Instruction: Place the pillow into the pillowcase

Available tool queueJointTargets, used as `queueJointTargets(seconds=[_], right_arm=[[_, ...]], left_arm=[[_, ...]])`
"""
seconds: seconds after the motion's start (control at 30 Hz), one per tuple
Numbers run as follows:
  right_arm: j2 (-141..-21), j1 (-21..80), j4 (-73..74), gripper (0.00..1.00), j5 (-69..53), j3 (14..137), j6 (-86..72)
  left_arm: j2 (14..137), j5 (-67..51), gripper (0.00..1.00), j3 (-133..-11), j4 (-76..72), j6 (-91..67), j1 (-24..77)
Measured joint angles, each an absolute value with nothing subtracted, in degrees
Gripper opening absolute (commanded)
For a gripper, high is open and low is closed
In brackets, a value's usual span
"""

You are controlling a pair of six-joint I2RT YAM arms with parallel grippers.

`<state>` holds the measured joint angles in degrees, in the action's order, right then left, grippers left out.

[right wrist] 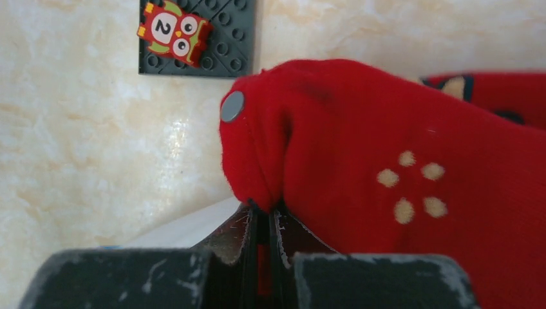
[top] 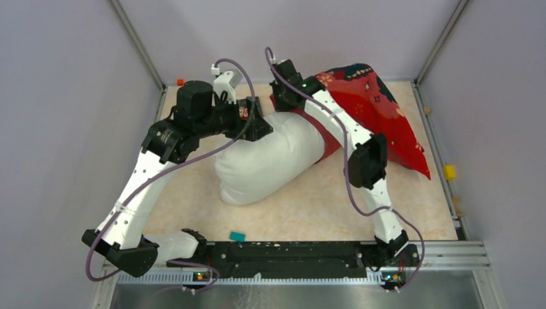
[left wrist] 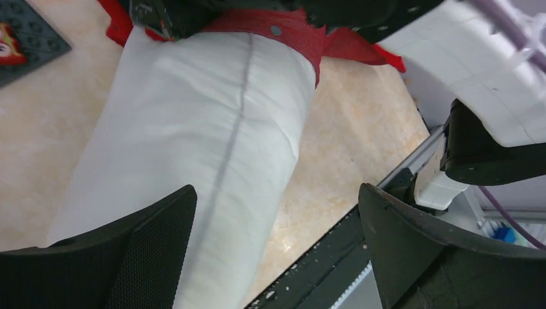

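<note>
The white pillow [top: 267, 161] lies slanted mid-table, its far end inside the mouth of the red pillowcase [top: 380, 109], which trails to the back right. My right gripper [top: 283, 96] is shut on the pillowcase's rim [right wrist: 257, 161] beside a grey snap button [right wrist: 232, 106]; a sliver of pillow [right wrist: 187, 225] shows below it. My left gripper [top: 261, 125] is open above the pillow's uncovered part. In the left wrist view its jaws [left wrist: 277, 251] stand wide apart over the pillow [left wrist: 206, 141], holding nothing, and the red rim [left wrist: 283, 29] wraps the pillow at the top.
A grey studded plate with an owl tile [right wrist: 196, 38] lies by the pillowcase mouth and also shows in the left wrist view [left wrist: 26, 38]. A teal block [top: 237, 236] lies near the front rail [top: 290, 251]. A yellow block [top: 449, 172] sits at the right edge.
</note>
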<state>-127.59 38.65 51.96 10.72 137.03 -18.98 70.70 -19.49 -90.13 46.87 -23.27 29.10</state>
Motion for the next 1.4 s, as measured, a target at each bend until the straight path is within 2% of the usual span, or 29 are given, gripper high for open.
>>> queueJointTargets(seconds=[0.17,0.27,0.33,0.5,0.6,0.77,0.8,0.83,0.87,0.9,0.93,1.13,1.4], right_arm=[[-131.46,38.59,46.54,0.00,7.79,136.68,-20.45],[-130.06,38.72,44.97,0.00,7.22,136.97,-21.26],[-128.70,38.94,44.88,0.00,7.14,136.97,-21.63],[-124.66,40.18,44.75,0.00,7.55,136.97,-21.50],[-120.77,41.17,44.77,0.00,7.70,136.97,-20.97],[-115.24,42.48,45.87,0.02,9.80,135.52,-19.57],[-114.24,43.03,45.95,0.16,10.50,134.04,-19.11],[-113.65,43.51,46.11,0.35,11.00,132.97,-18.85],[-113.43,44.34,46.54,0.65,11.62,131.96,-18.41],[-113.43,44.99,46.70,0.78,11.97,131.61,-18.28],[-113.45,45.58,47.11,0.83,12.40,131.61,-17.67],[-111.00,46.81,47.29,0.86,16.86,128.90,-15.33],[-99.85,43.55,40.75,0.83,22.81,108.55,-12.49]], left_arm=[[69.80,-13.85,0.99,-90.24,47.07,-19.27,29.10],[70.94,-10.22,0.87,-86.17,46.24,-18.02,29.10],[73.41,-7.09,0.74,-82.41,44.34,-17.69,29.10],[80.36,0.38,0.17,-78.06,38.52,-19.05,28.97],[82.46,3.64,0.01,-77.87,35.03,-20.05,28.03],[83.18,2.35,0.00,-76.42,29.98,-21.91,22.39],[83.70,1.43,0.00,-76.42,29.36,-22.35,21.10],[84.16,0.78,0.00,-76.49,28.99,-22.52,20.27],[84.95,-0.01,0.00,-76.75,28.82,-22.61,19.46],[85.60,-0.49,0.00,-76.95,28.60,-22.57,19.00],[86.19,-0.69,0.00,-77.08,28.29,-22.55,18.68],[87.29,-0.71,0.00,-77.14,26.94,-22.55,17.26],[87.57,-1.02,0.00,-77.03,27.11,-22.52,16.99]])
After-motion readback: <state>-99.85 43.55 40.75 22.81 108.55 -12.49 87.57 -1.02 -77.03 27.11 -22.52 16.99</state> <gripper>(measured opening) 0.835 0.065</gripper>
